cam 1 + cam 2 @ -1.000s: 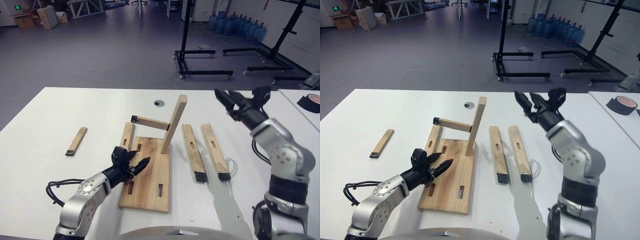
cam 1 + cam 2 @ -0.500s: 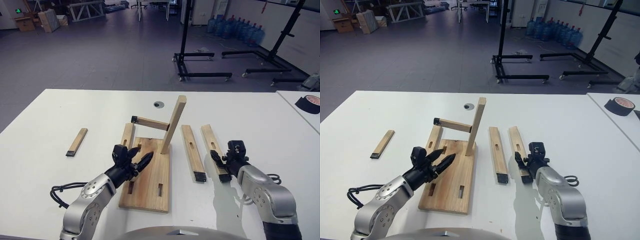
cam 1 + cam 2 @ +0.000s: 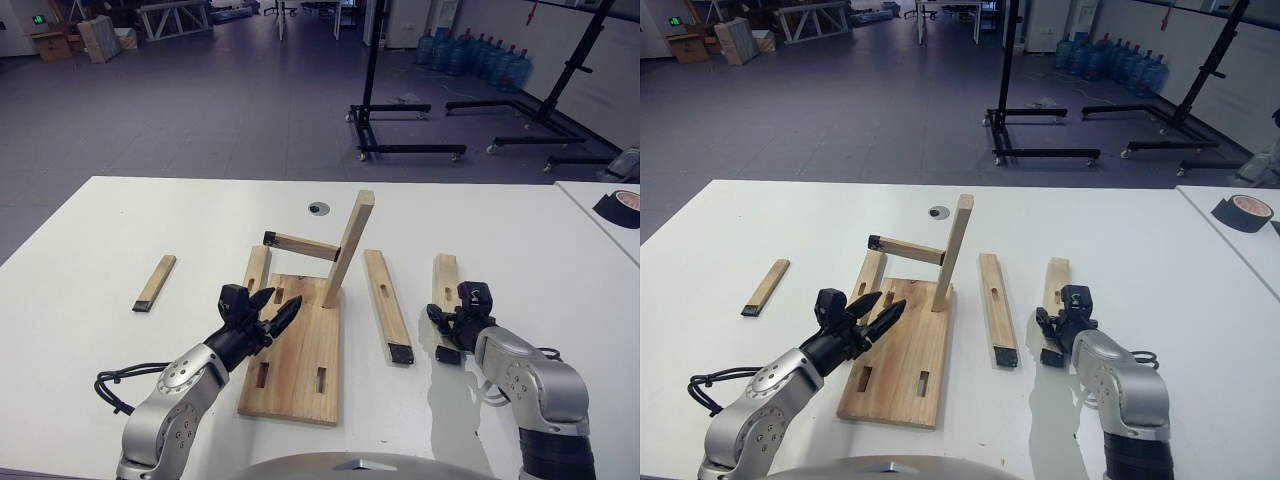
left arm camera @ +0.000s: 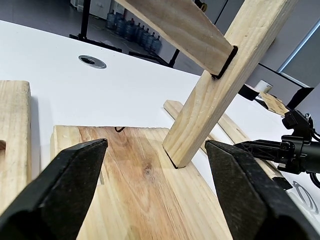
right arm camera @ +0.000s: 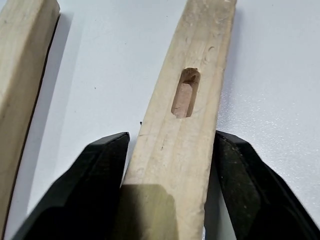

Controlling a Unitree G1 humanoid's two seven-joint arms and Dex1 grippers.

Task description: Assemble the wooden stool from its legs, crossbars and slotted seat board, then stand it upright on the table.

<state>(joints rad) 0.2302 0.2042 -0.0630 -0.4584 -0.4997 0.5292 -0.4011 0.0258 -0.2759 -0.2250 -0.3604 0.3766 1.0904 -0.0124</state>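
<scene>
The slotted seat board [image 3: 300, 350] lies flat mid-table. One leg [image 3: 347, 250] stands tilted in it, with a crossbar [image 3: 300, 246] jutting from it to the left. Another leg [image 3: 256, 270] lies along the board's far left edge. My left gripper [image 3: 262, 312] hovers open over the board's left side, its fingers [image 4: 65, 195] spread before the standing leg [image 4: 220, 85]. A loose leg [image 3: 386, 303] lies right of the board. My right gripper [image 3: 450, 325] is shut on the near end of the rightmost leg [image 5: 190, 115], which lies flat, slot up. A short crossbar [image 3: 153, 282] rests far left.
A grommet hole [image 3: 318, 208] sits in the table's far middle. A tape roll [image 3: 620, 205] lies on the neighbouring table at right. Black cables trail beside my left arm [image 3: 115, 385] and right arm [image 3: 545, 355]. Bare tabletop spreads to both sides.
My right arm came down from high above the table onto the rightmost leg, then swung that leg's far end to the right. The left gripper shifted slightly left.
</scene>
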